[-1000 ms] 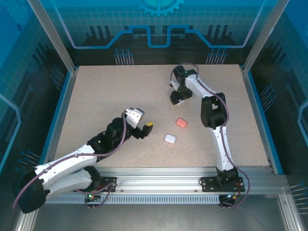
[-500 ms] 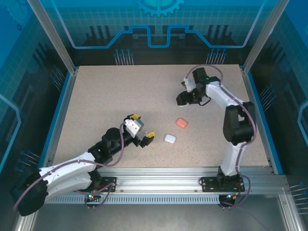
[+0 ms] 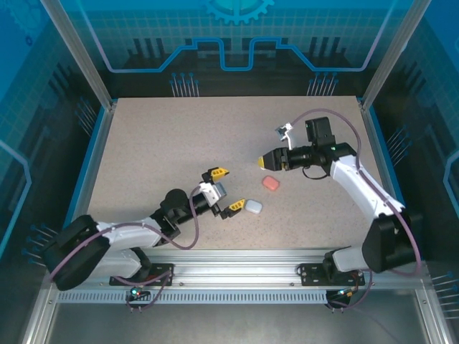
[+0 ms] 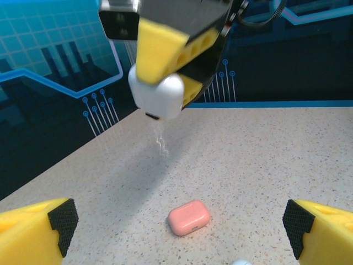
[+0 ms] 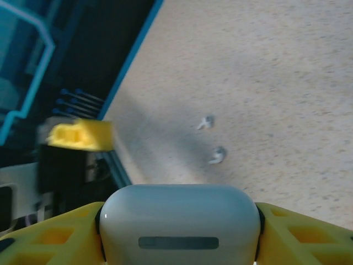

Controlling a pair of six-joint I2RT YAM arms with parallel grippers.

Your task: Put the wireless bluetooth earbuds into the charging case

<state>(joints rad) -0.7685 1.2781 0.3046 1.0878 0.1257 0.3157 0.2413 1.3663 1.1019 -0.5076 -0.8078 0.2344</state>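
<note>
Right gripper (image 3: 264,163) has swung up — I see it clamped on a smooth white case (image 5: 179,221). Left gripper (image 3: 226,191) gapes wide; tiny earbuds (image 5: 216,155) are in the air above the speckled table (image 3: 158,143), far of the pink case (image 4: 188,217).

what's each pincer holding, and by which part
A white charging case, clamped by its opposite ends in the right pincer; the left pincer is open, empty.

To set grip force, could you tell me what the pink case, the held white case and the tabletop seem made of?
Pink case: probably plastic, satin finish, from its even colour and soft highlight. Held white case: smooth, faintly glossy shell, likely plastic too. Tabletop: matte speckled surface, perhaps laminate or stone composite.
</note>
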